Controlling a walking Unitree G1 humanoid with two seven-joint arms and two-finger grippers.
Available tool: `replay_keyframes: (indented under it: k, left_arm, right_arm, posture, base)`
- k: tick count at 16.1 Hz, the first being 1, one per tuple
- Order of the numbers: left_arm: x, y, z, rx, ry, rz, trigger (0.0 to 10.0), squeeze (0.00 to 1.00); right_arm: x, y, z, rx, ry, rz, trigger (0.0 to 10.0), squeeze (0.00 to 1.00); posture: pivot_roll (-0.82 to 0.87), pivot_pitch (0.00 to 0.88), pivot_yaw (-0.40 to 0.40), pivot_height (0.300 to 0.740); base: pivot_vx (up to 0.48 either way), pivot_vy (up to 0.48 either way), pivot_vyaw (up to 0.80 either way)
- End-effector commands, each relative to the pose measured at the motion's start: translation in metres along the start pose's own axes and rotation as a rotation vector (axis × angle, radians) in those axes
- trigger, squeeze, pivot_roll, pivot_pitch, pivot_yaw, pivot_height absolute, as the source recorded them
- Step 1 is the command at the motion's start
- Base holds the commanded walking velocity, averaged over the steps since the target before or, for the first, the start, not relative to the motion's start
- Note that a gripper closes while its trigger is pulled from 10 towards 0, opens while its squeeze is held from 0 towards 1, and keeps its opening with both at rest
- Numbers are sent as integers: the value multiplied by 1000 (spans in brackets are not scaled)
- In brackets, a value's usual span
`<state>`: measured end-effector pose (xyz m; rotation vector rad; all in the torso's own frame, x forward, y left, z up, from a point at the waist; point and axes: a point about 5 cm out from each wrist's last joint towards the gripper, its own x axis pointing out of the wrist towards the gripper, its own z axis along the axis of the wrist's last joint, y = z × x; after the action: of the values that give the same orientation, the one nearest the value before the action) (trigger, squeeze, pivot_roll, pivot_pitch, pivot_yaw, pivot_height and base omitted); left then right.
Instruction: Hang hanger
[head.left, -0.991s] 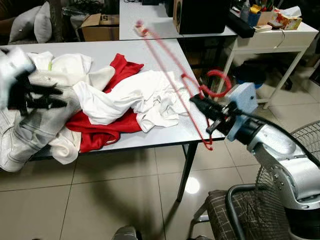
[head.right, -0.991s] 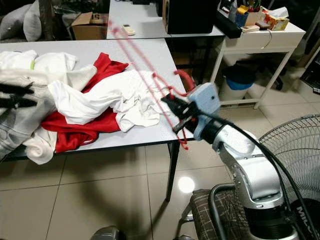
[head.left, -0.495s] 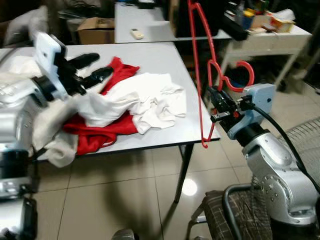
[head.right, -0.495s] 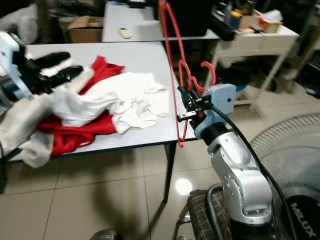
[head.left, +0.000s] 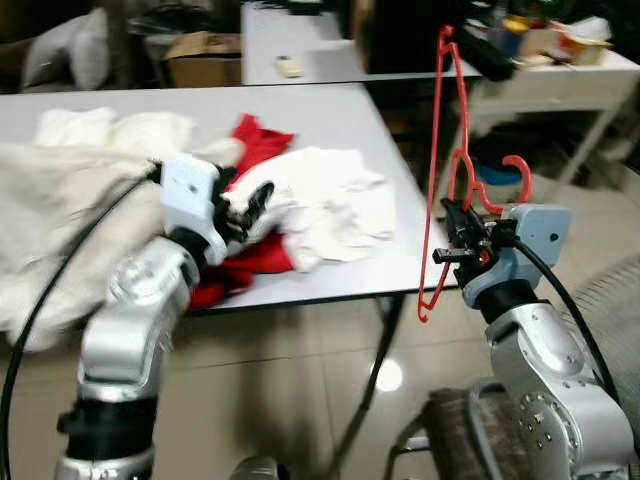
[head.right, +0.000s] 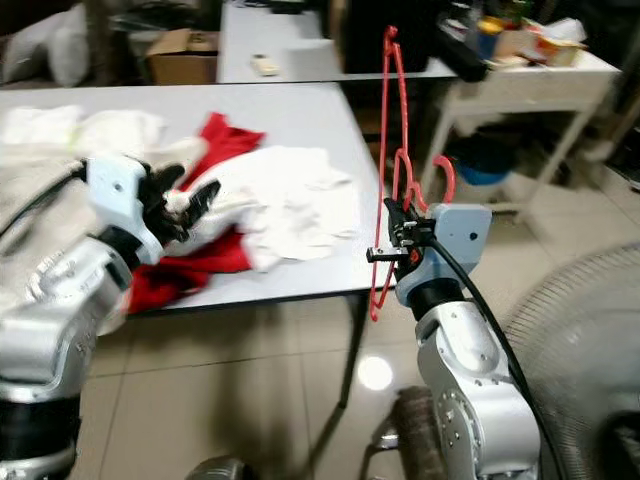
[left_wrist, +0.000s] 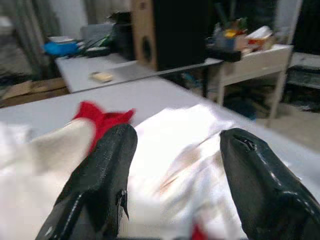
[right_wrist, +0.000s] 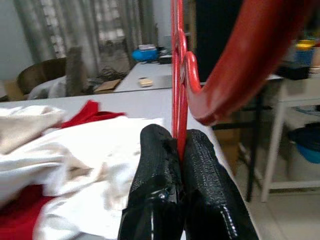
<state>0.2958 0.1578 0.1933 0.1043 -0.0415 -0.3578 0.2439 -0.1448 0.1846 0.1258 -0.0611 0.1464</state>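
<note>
Two arms are working here: the right gripper (head.right: 398, 243) is pinching the red hanger (head.right: 392, 150) near its hook, long axis nearly upright beside the table's (head.right: 300, 110) right edge, while the left gripper (head.left: 243, 208), fingers spread, is hovering over the clothes pile (head.left: 330, 200).

A heap of clothes (head.left: 320, 200) lies on the tabletop (head.left: 330, 110), toward its front edge. The left gripper (head.left: 245, 205) hangs over the heap's middle. The right gripper (head.left: 455, 235) sits just off the tabletop's right front corner, gripping the hanger (head.left: 440, 150), which stands upright beside the tabletop's right edge. A second table (head.left: 300, 50) stands behind, a desk (head.left: 560, 80) to the right.
</note>
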Motion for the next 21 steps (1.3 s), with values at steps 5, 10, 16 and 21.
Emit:
replay_keyframes:
  k: [5,10,16,21]
  left_arm:
    - [0,-6,8,56,0,9,10000,0]
    - [3,-1,25,52,-42,52,10000,0]
    - [-6,4,12,27,1,103,10000,0]
    - [-18,3,-9,45,58,109,10000,0]
  right_arm:
    - [-2,-9,15,34,-121,-142,10000,0]
    - [-1,-1,21,65,-134,-72,10000,0]
    - [-1,3,13,44,-72,-16,10000,0]
    - [-1,8,6,-7,-31,35,10000,0]
  posture:
    - [51,30,33,740]
    - [45,32,18,740]
    - [46,32,4,740]
    - [53,34,-8,740]
  base:
    - [0,439,0]
    - [0,436,0]
    - [0,429,0]
    - [0,416,0]
